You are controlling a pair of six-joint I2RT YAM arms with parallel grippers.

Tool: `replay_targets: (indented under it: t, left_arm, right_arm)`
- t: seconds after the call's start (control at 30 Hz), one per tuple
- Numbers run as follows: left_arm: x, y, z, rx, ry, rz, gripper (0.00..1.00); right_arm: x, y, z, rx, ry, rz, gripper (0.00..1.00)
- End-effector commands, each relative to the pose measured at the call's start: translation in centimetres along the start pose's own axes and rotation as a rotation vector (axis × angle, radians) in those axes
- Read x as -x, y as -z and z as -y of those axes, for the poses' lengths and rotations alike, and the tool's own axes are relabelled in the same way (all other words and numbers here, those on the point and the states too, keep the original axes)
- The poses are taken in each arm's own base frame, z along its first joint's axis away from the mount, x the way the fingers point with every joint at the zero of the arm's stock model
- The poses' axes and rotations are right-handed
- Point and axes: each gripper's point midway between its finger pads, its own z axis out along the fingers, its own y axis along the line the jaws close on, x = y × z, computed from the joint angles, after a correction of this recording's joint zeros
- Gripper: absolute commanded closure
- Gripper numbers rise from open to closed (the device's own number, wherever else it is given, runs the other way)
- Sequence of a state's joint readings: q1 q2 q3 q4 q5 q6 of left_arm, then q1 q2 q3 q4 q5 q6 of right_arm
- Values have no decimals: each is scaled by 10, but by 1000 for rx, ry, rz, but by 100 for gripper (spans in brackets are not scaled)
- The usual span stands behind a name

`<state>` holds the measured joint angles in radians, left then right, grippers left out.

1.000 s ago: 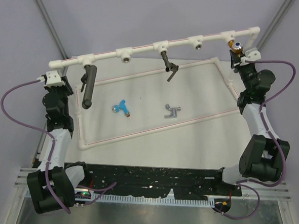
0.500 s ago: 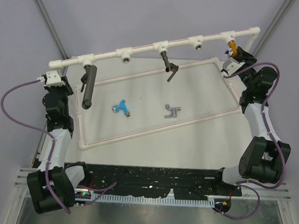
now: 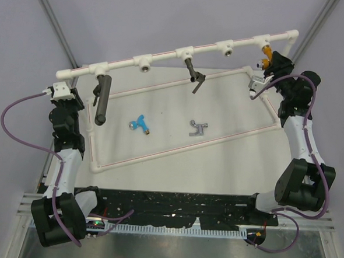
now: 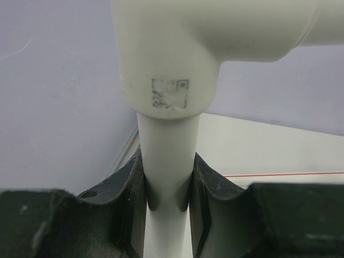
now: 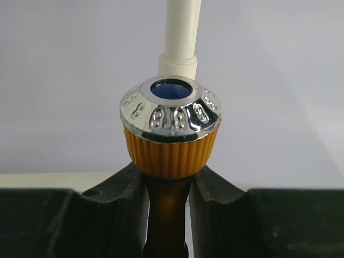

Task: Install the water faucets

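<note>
The orange-gold faucet (image 3: 268, 53) sits just under the rightmost socket of the white pipe (image 3: 165, 54). My right gripper (image 3: 273, 62) is shut on it. In the right wrist view the jaws clamp the faucet's dark stem below its ribbed orange knob (image 5: 171, 145), my right gripper (image 5: 167, 199) being at the frame's bottom. The blue faucet (image 3: 140, 123) and the silver-grey faucet (image 3: 199, 128) lie loose on the table inside the pipe frame. My left gripper (image 3: 75, 98) is shut on the white pipe's upright post (image 4: 166, 156), with my left gripper (image 4: 166, 191) just below an elbow fitting (image 4: 177, 54).
A long dark grey cylinder (image 3: 101, 101) hangs from the pipe's left socket. A smaller dark fitting (image 3: 194, 75) hangs from a middle socket. Two sockets (image 3: 145, 66) (image 3: 227, 52) are open. The lower pipe rectangle (image 3: 176, 148) lies on the table.
My right wrist has rolled with the orange-gold faucet in its jaws; its white camera housing swung from the faucet's right to its left. The left arm has not moved.
</note>
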<state>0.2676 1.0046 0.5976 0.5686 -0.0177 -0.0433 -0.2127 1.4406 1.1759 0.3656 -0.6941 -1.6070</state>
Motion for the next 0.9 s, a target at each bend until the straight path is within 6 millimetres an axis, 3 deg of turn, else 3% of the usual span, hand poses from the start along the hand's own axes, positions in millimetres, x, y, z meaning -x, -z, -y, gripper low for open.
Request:
replay_targets:
  t: [0.0,0.37,0.5,0.87]
  left_arm:
    - [-5,5,0,12,13,-17,100]
    - [-4,6,3,5,5,-17,100]
    - [-4,6,2,8,1,-16,100]
    - [-4,7,3,6,1,-14,100]
  right_arm:
    - [-15,-7,16,-37,141,-48,95]
    - [-3,-4,4,2,181,-79,95]
    - [-3,-5,11,-72,72,-49,95]
    - [-1,-14,-3,-163,-234,-6,95]
